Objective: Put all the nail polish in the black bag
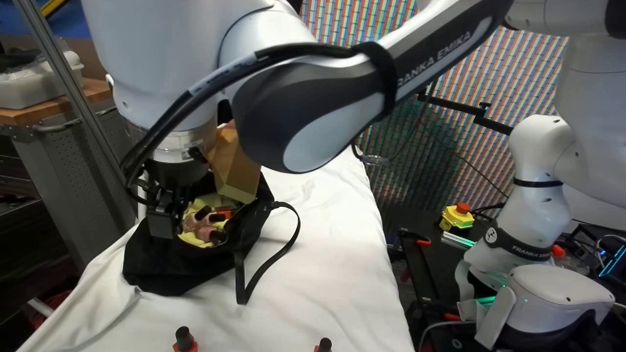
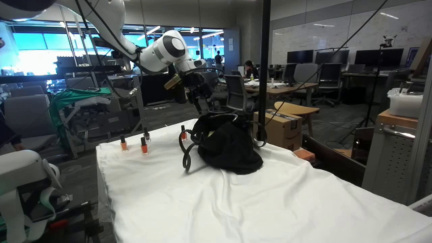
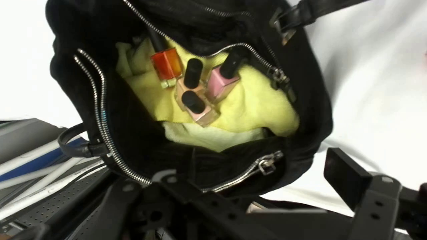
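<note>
I see the empty hand (image 3: 253, 170) spread near the bag (image 2: 229, 150) as if for release, the lining (image 3: 257, 98) likely cushioning four bottles (image 3: 193, 78), with others (image 2: 144, 147) at the bag's nine o'clock in an exterior view.

Two bottles (image 1: 185, 341) cut off, strap (image 3: 328, 6) cropped
</note>
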Robot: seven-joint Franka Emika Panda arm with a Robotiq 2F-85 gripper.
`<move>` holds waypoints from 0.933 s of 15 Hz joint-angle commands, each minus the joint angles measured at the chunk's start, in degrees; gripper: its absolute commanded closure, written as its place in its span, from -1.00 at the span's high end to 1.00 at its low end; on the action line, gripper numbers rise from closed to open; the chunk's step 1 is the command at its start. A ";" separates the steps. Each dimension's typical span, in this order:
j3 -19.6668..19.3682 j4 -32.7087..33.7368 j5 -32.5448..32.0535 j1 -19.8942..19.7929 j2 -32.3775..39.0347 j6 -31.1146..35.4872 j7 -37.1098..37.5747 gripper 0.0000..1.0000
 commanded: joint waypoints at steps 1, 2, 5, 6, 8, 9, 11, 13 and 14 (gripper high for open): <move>1.68 -8.83 0.76 1.69 -6.71 -0.68 5.38 1.00; 2.35 -10.18 0.86 1.90 -7.63 -0.97 6.52 1.00; 5.15 -14.00 2.37 1.87 -9.39 -0.84 8.05 1.00; 6.29 -15.16 3.64 1.59 -9.64 -0.44 7.25 1.00; 8.21 -17.02 6.51 1.20 -10.31 0.04 5.57 1.00; 9.06 -17.91 7.97 0.99 -10.67 0.35 4.62 1.00; 10.50 -19.66 10.88 0.79 -11.08 1.18 3.13 1.00; 11.45 -21.39 13.22 0.67 -11.47 1.95 1.49 1.00; 11.88 -22.31 14.53 0.49 -11.81 2.46 0.33 1.00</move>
